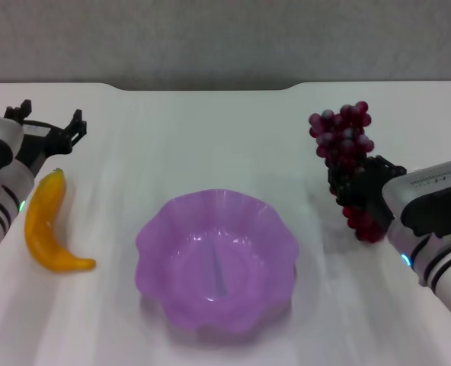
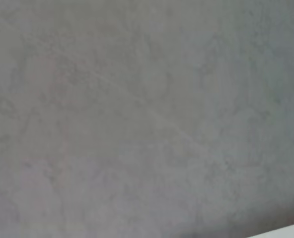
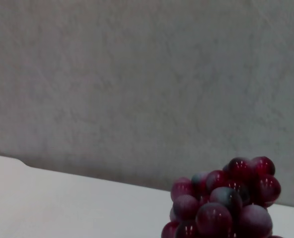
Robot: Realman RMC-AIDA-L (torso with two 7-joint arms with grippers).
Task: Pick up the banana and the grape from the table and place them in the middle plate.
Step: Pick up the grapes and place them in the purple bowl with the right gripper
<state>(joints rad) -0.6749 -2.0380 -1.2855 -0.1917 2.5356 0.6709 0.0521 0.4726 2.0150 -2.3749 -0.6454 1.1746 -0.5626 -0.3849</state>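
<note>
Right of the translucent purple scalloped plate (image 1: 216,263), the right gripper (image 1: 360,191) has its jaws clenched mid-length on the dark red-purple grape bunch (image 1: 347,156), whose long axis runs away from the robot; the left gripper (image 1: 49,130), jaws released, hovers beyond the curved yellow banana (image 1: 46,229) on the white bench (image 1: 210,137).

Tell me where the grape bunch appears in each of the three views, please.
Head view: the grape is right of the middle plate, with the right gripper at it.
Left wrist view: not in it.
Right wrist view: the bunch's top shows at the lower edge.
Shared landmark: the table.
</note>
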